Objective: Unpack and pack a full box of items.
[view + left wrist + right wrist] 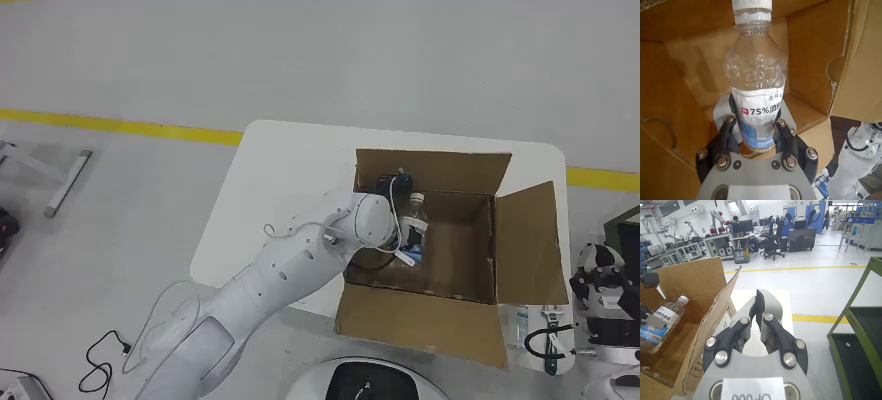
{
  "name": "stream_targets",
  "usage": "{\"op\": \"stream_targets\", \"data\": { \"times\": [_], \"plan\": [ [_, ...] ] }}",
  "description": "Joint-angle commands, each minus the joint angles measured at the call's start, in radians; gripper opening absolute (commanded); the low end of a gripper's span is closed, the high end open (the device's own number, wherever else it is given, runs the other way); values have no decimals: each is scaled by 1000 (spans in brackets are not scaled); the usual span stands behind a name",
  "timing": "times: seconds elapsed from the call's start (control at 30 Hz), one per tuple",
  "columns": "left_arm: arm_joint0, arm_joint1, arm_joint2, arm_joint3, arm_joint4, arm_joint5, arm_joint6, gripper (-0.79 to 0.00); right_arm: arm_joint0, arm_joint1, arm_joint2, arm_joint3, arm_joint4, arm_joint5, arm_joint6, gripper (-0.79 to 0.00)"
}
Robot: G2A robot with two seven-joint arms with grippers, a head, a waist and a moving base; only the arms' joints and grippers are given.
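An open cardboard box [520, 245] stands on the white table [290, 190]. Inside it my left gripper [758, 113] is shut on a clear plastic bottle [757, 79] with a white cap and a white and blue label. The bottle [414, 228] hangs in the box's left part, and in the right wrist view the bottle [666, 317] leans above the box floor. My right gripper [758, 308] is shut with nothing in it, at the table's right end beside the box's right flap [715, 313]. In the top view the right gripper [548, 345] sits near the table's front right corner.
The box's flaps are folded outwards on all sides. A small flat packet [517, 325] lies on the table by the box's front right corner. A green cart [863, 321] stands to the right of the table. A yellow floor line [120, 125] runs behind the table.
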Motion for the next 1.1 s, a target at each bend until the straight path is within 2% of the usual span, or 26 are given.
{"op": "stream_targets", "data": {
  "times": [0.0, 0.1, 0.13, 0.17, 0.2, 0.23, 0.27, 0.3, 0.67, 0.9, 1.07],
  "plan": [
    [-9, 3, 9, 25, 3, 9, 9, -785, 0, 0, 0, 0, 0, 0, 0, -785],
    [-27, 9, 21, 52, 3, 14, 14, -785, 0, 0, 0, 0, 0, 0, 0, -785],
    [-32, 11, 25, 55, 4, 18, 18, -751, 0, 0, 0, 0, 0, 0, 0, -785],
    [-35, 13, 28, 59, -3, 19, 19, -619, 0, 0, 0, 0, 0, 0, 0, -785],
    [-38, 15, 29, 61, -9, 23, 23, -446, 0, 0, 0, 0, 0, 0, 0, -785],
    [-41, 17, 35, 63, -4, 27, 27, -385, 0, 0, 0, 0, 0, 0, 0, -785],
    [-43, 19, 40, 64, -9, 29, 29, -92, 0, 0, 0, 0, 0, 0, 0, -785],
    [-43, 21, 44, 65, -15, 32, 32, 0, 0, 0, 0, 0, 0, 0, 0, -785],
    [-57, 50, 85, 42, -88, 81, 81, 0, 0, 0, 0, 0, 0, 0, 0, -785],
    [-48, 84, 65, -140, -53, 39, 40, 0, 0, 0, 0, 0, 0, 0, 0, -785],
    [-22, 111, 60, -279, 129, 12, 13, 0, -14, 6, 4, -35, -86, 48, 102, -785]
  ]
}}
